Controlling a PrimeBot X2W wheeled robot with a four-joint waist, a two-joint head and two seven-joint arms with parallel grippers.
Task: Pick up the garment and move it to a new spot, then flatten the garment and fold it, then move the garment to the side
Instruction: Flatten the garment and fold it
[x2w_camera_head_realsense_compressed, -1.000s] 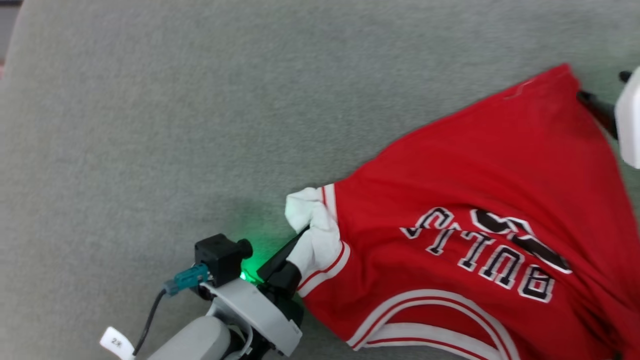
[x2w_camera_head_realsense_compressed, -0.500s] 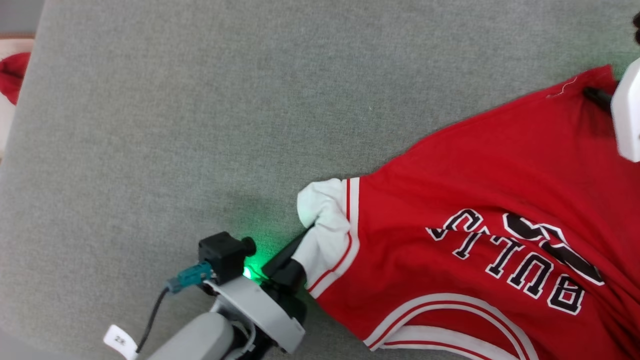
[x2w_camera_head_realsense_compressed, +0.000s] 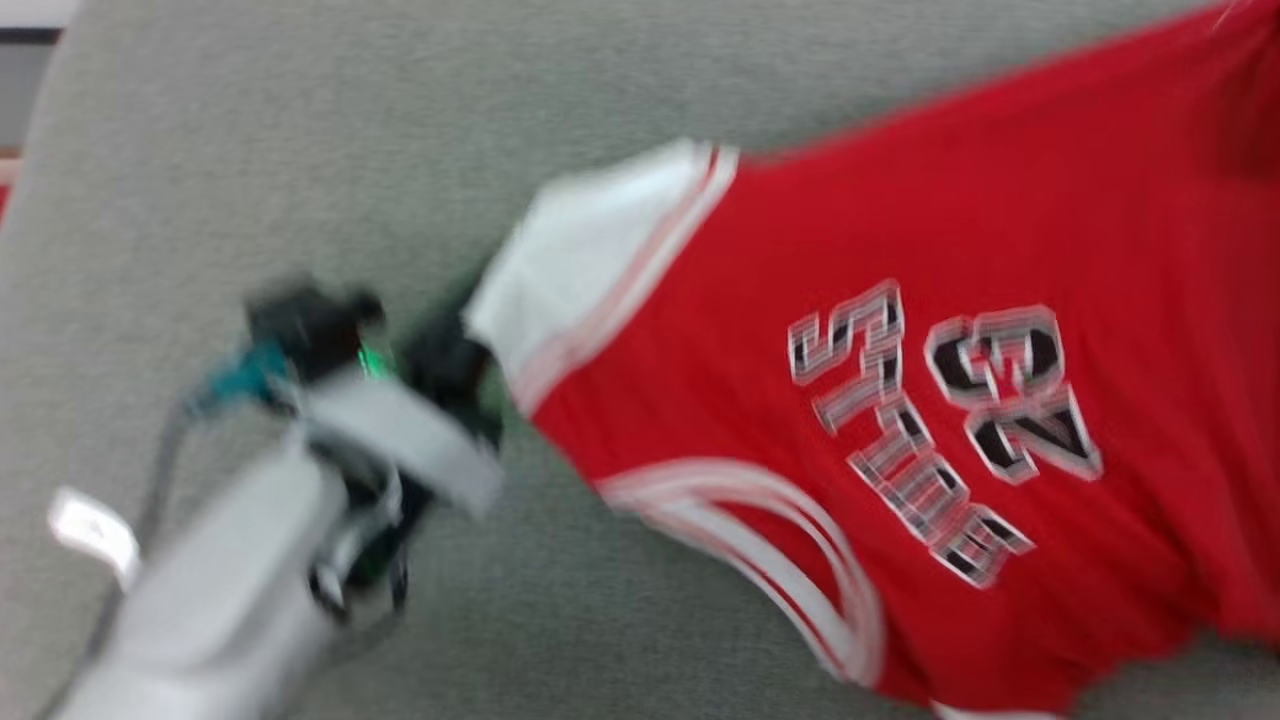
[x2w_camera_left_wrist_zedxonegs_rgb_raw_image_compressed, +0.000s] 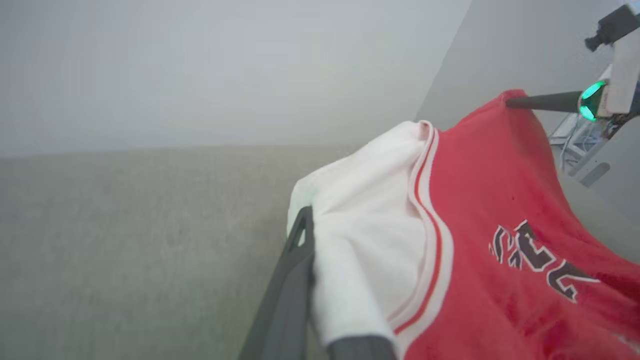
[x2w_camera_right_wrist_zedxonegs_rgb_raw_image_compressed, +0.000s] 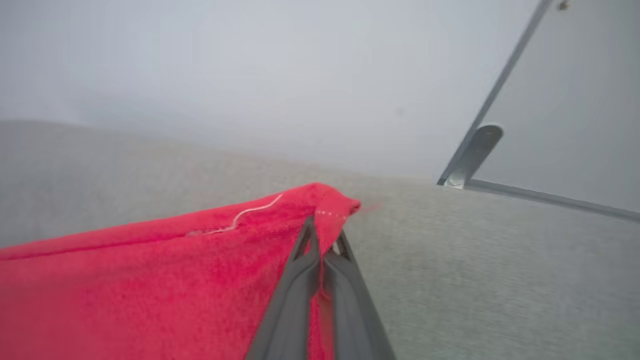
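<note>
The garment (x2w_camera_head_realsense_compressed: 900, 250) is a red jersey with a white shoulder panel, striped trim and black lettering, stretched between my two grippers above the grey surface. My left gripper (x2w_camera_head_realsense_compressed: 470, 340) is shut on the white panel; in the left wrist view the cloth (x2w_camera_left_wrist_zedxonegs_rgb_raw_image_compressed: 475, 200) drapes over my left gripper (x2w_camera_left_wrist_zedxonegs_rgb_raw_image_compressed: 312, 235). In the right wrist view my right gripper (x2w_camera_right_wrist_zedxonegs_rgb_raw_image_compressed: 322, 240) is shut on a red corner of the garment (x2w_camera_right_wrist_zedxonegs_rgb_raw_image_compressed: 150, 280). That same right gripper (x2w_camera_left_wrist_zedxonegs_rgb_raw_image_compressed: 510, 102) pinches the far corner in the left wrist view. The head view is blurred.
A grey cloth-covered surface (x2w_camera_head_realsense_compressed: 250, 150) lies under everything, with its left edge (x2w_camera_head_realsense_compressed: 40, 100) at the upper left of the head view. A metal frame bar with a bracket (x2w_camera_right_wrist_zedxonegs_rgb_raw_image_compressed: 470, 155) stands beyond the surface to the right in the right wrist view.
My right gripper has closed on the red corner. The head view has shifted and blurred. The garment now hangs taut between both grippers, and the white panel has spread out.
</note>
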